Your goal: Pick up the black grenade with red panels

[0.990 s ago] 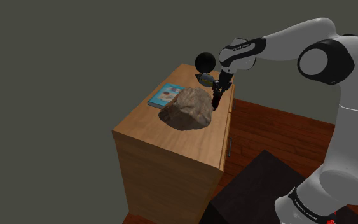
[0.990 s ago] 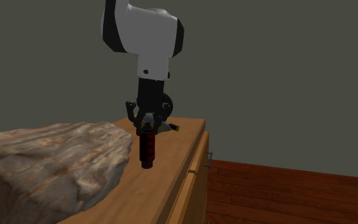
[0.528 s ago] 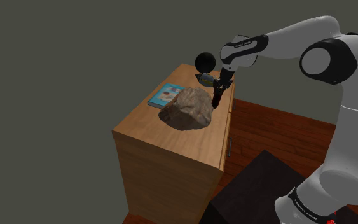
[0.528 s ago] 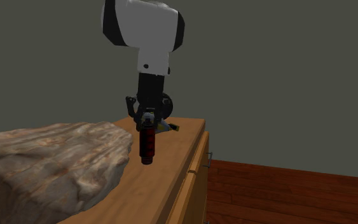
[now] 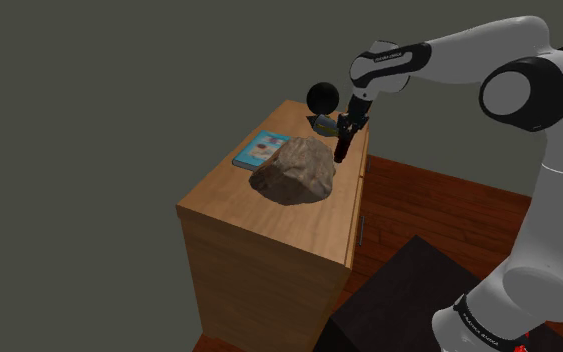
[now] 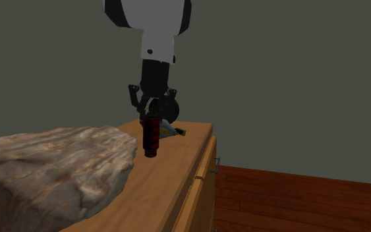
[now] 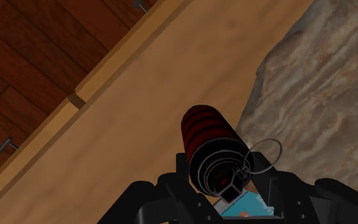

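I see black pincer clamped on black cylindrical grenade w/ red panels, hanging above wooden surface nr brown rock.

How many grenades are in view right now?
1. The grenade hangs clasped in the hand over the cabinet top, next to the rock. The rock could hide another behind it.

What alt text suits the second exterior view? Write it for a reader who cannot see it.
A black gripper on a white arm holds a black grenade with red panels by its top, upright above a wooden cabinet. A large brown-grey rock lies on the cabinet at the view's left; reddish wood floor shows at lower right.
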`<state>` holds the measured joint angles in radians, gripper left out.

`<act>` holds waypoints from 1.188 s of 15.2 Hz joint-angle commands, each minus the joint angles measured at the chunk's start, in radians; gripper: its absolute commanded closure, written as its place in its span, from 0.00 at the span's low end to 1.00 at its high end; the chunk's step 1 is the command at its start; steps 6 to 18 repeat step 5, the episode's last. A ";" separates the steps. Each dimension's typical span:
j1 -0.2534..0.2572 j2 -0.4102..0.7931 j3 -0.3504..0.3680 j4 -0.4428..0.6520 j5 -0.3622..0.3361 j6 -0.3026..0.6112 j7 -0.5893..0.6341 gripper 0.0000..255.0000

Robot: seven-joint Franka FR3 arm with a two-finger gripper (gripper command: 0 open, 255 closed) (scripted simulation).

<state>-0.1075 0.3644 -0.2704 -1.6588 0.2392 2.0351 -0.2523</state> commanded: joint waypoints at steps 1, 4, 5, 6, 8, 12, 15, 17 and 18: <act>-0.001 -0.009 -0.002 0.015 -0.004 -0.024 0.004 1.00; -0.001 -0.016 -0.004 0.034 -0.008 -0.049 0.009 1.00; -0.001 -0.016 -0.004 0.034 -0.008 -0.049 0.009 1.00; -0.001 -0.016 -0.004 0.034 -0.008 -0.049 0.009 1.00; -0.001 -0.016 -0.004 0.034 -0.008 -0.049 0.009 1.00; -0.001 -0.016 -0.004 0.034 -0.008 -0.049 0.009 1.00; -0.001 -0.016 -0.004 0.034 -0.008 -0.049 0.009 1.00; -0.001 -0.016 -0.004 0.034 -0.008 -0.049 0.009 1.00; -0.001 -0.016 -0.004 0.034 -0.008 -0.049 0.009 1.00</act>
